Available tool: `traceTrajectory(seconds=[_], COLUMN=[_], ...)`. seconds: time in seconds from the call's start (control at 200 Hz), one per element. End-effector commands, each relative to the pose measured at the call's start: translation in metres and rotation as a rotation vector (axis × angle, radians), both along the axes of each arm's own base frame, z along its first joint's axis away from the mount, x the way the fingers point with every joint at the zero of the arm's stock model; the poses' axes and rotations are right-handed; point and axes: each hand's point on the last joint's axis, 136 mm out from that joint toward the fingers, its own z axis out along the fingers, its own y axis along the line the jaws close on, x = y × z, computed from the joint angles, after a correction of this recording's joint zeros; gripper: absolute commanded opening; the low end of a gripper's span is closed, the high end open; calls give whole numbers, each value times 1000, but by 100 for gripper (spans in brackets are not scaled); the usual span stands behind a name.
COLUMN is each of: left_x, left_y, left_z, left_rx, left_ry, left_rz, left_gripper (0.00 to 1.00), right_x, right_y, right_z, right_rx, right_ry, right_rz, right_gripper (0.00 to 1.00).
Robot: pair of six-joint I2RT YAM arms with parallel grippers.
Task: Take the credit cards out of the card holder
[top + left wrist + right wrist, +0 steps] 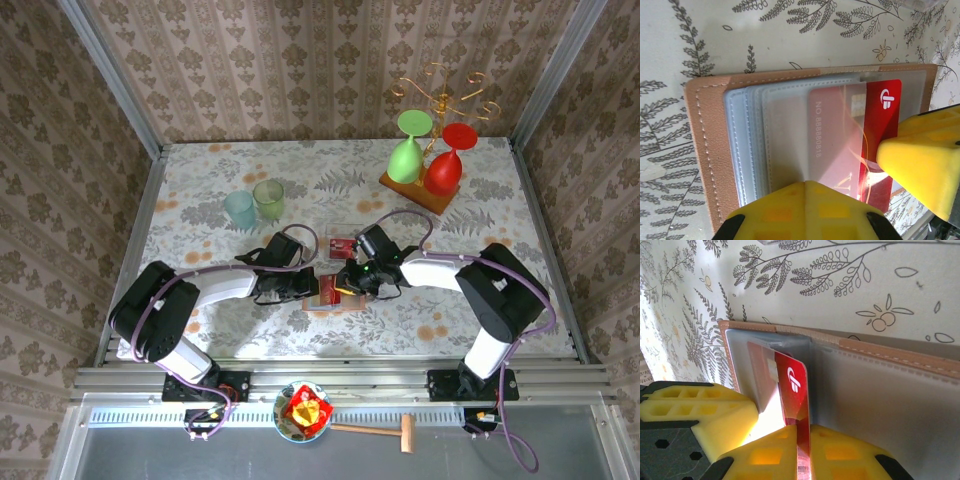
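The card holder [322, 301] lies open on the table, salmon-brown leather with grey-blue clear pockets [747, 150]. A red credit card [884, 122] sticks partway out of a pocket toward the right. My right gripper [802, 432] is shut on that card's [799, 385] edge, which stands pinched between the yellow fingers. My left gripper [809, 186] is shut, its joined tips resting on the pocket stack beside the card. In the top view both grippers meet over the holder, left [312, 288] and right [347, 285]. A second red card [341, 244] lies on the table just behind them.
Two pale cups [255, 204] stand at the back left. A wooden stand [418, 190] with a green and a red glass sits at the back right. Below the table's front edge are a bowl [304, 411] and a wooden mallet [385, 432].
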Motion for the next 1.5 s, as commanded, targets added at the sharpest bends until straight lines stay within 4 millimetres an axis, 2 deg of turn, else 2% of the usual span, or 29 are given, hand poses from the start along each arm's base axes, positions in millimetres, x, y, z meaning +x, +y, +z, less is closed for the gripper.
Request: traceTrajectory(seconds=[0.0,0.255,0.565,0.94,1.23,1.495], left_x=[-7,-7,-7,-7,-6,-6], left_y=[5,4,4,3,2,2], left_z=[-11,-11,-12,-11,-11,-11], left_rx=[34,34,35,33,33,35], left_ry=[29,29,31,31,31,30], left_rz=[-9,-11,-14,-14,-17,-13], left_gripper=[3,3,5,5,5,5], right_x=[-5,-7,-6,-3,-5,-9], right_y=[-14,-30,-42,-21,-20,-22], right_z=[-3,0,15,19,27,27], right_rx=[-44,-119,-186,-89,-84,-96], right_ry=[5,-14,-54,-27,-30,-24], right_rz=[-10,-12,6,17,20,21], right_gripper=[12,12,11,13,15,15])
